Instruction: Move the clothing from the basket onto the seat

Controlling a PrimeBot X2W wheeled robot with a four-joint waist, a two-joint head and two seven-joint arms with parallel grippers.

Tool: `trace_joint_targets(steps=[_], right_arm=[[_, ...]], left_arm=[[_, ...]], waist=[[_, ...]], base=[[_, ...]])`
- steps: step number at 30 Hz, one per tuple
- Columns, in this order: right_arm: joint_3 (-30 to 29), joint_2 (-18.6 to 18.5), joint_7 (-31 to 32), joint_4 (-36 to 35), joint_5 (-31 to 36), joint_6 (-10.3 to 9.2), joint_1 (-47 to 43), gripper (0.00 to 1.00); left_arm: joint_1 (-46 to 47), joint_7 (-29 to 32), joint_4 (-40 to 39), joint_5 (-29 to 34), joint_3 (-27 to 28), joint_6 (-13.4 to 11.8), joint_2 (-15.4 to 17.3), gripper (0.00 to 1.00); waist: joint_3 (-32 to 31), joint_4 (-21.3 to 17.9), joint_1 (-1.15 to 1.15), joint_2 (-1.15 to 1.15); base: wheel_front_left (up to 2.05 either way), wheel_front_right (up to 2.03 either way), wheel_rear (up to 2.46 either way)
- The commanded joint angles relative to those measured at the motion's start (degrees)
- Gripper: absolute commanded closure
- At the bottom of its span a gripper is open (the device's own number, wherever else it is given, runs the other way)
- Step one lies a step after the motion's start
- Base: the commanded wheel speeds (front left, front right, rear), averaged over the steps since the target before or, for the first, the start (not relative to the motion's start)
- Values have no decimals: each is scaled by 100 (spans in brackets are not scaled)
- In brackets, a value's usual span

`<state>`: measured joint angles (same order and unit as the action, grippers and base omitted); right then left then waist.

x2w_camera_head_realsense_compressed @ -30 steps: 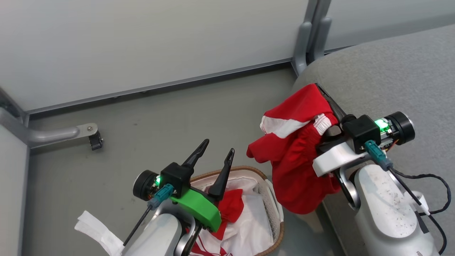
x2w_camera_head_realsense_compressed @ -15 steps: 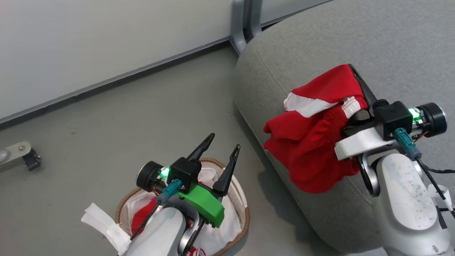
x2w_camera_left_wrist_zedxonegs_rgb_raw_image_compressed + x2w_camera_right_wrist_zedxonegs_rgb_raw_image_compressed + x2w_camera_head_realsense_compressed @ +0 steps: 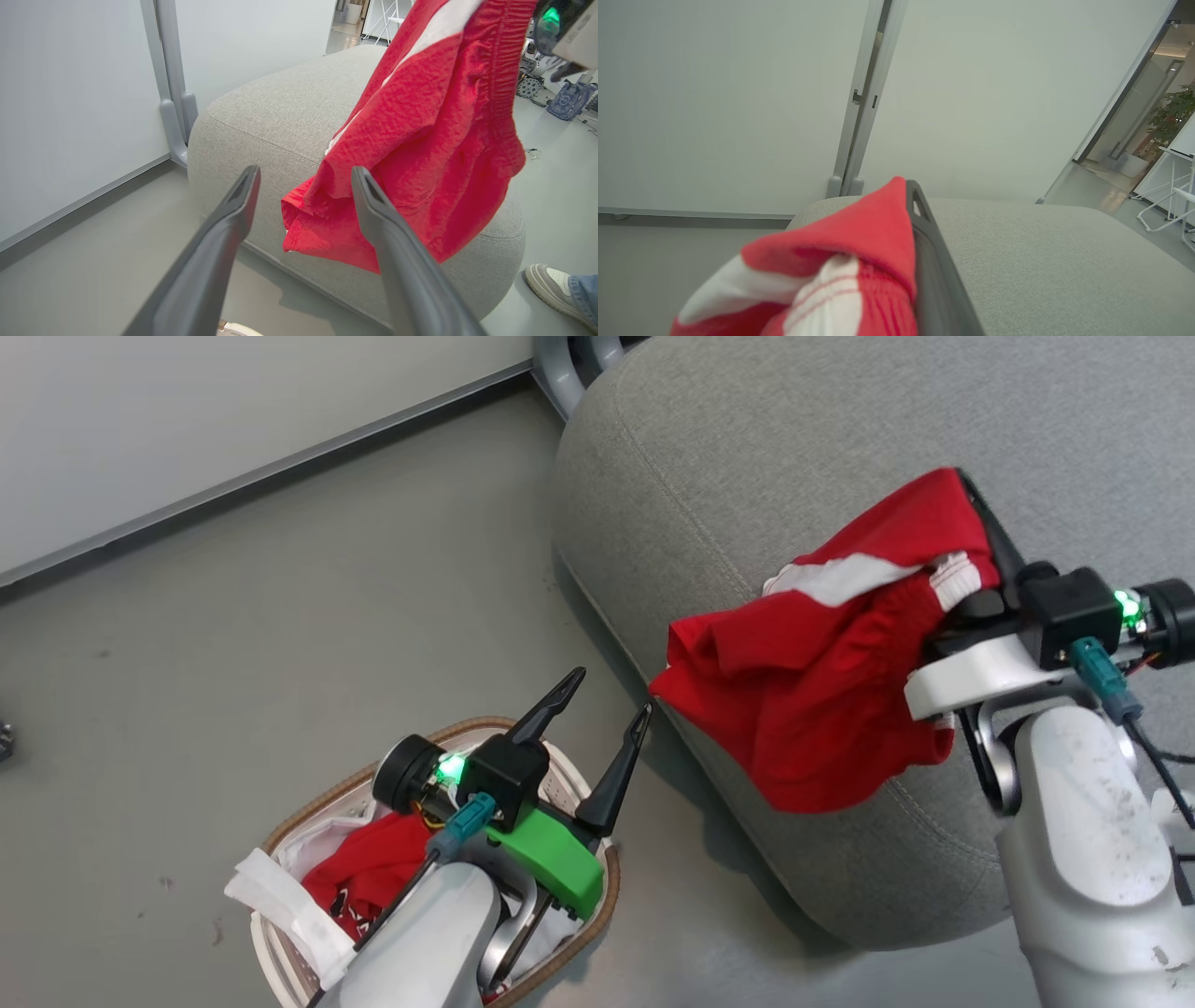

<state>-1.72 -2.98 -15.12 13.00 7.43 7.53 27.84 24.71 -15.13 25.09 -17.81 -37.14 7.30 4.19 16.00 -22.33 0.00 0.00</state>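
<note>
- The smooth grey floor [image 3: 280, 616] runs up to a plain white wall [image 3: 187, 411].
- The big grey fabric seat [image 3: 728, 457] with round edges and a sewn seam stands on the floor, at the robot's right.
- A red sports garment with a white stripe [image 3: 812, 709] hangs in the air from the right gripper [image 3: 971, 495]. It hangs over the seat's round front edge, and its loose bottom end drops down in front of the seat's side. I cannot tell if the cloth touches the seat.
- The small oval cream plastic basket [image 3: 439, 733] with holes in its sides and a brown woven rim sits on the floor, near the seat but apart from it.
- A second red garment [image 3: 373, 868] lies inside the basket, on white cloth.
- The right gripper's jaws are clenched on the top of the hanging red cloth, and one dark finger sticks out past it.
- The left gripper [image 3: 611, 691] is above the basket. Its jaws are spread apart and hold nothing.
- A person's pale shoe [image 3: 546, 284] is on the floor beside the seat.
</note>
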Motion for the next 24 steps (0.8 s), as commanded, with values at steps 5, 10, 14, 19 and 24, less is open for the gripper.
trace_joint_targets(steps=[5, 10, 14, 19, 24], right_arm=[[-201, -400, -6, 164, 96, -8, 853, 100], [-321, -1035, -5, 363, 196, -8, 1826, 100], [-490, -1541, -5, 528, 123, -8, 2602, 100], [-908, -2157, 124, 601, 172, -8, 3286, 100], [-1237, -2647, 247, 889, 163, -8, 3497, 100]], left_arm=[[210, -2, -190, -79, -119, 25, 86, 0], [345, -2, -274, -108, -228, 22, 124, 0], [455, -2, -336, -88, -270, 22, 153, 0], [655, -2, -423, 24, -351, 22, 137, 0], [855, 0, -533, 137, -334, 23, 101, 0]], waist=[[326, 502, 0, 0], [595, 942, 0, 0], [867, 1285, 0, 0], [1273, 1753, 0, 0], [1725, 2069, 0, 0]], base=[[0, 0, 0], [0, 0, 0], [0, 0, 0], [0, 0, 0], [0, 0, 0]])
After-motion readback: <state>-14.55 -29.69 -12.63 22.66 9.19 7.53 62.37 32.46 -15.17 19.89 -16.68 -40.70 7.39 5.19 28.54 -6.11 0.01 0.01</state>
